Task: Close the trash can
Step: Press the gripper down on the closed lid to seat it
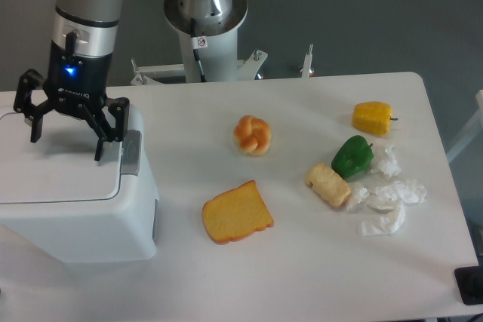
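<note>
At the left edge of the table point(302, 277) stands the trash can point(75, 216), a big white box with rounded corners; its flat lid lies down on the body and the grey latch tab point(130, 153) sits at the right edge of the lid. Above the lid hangs the gripper point(66, 141), pointing down, with its two black fingers spread wide apart and nothing between them — the tips seem to be a little above the lid surface, but from this angle I cannot say for sure if they touch it. The right finger is close to the latch tab. To the right of the bin, on the bare white table, lies a slice of toast point(236, 213), and behind it a small round bun point(253, 135). Further right there is a pale bread roll point(328, 185), just beside a green pepper point(352, 156). Crumpled white paper point(386, 205) lies next to these two, touching the roll. Behind, near the far right side — well apart from the bin — rests a yellow pepper point(373, 118).
</note>
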